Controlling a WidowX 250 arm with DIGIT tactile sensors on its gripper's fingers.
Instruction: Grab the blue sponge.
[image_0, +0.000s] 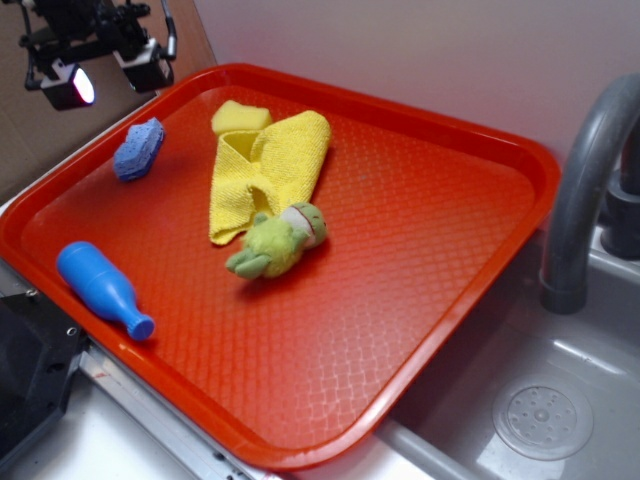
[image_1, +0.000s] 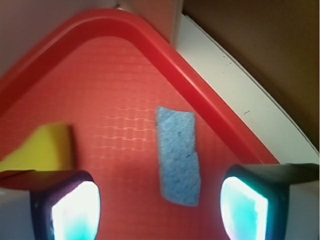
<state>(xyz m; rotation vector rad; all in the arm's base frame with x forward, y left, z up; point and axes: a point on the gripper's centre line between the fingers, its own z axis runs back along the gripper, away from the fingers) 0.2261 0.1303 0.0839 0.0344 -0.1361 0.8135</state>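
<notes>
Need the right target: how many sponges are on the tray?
2. Blue sponge near the tray's left edge; yellow sponge beside the yellow cloth, which could hide more.

Pale blue sponge (image_0: 139, 149) (image_1: 178, 155), porous block w/ angled corners, flat on tray nr corner rim

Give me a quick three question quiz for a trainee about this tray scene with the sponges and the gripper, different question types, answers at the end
1. True or false: the gripper is shut on the blue sponge.
2. Multiple choice: what lies nearest the yellow sponge? A) the blue bottle B) the yellow cloth C) the faucet
3. Fill in: the green plush toy rests at the near end of the yellow ____.

Key:
1. False. The fingers stand apart above the red tray, with the sponge seen between them in the wrist view.
2. B
3. cloth
</notes>
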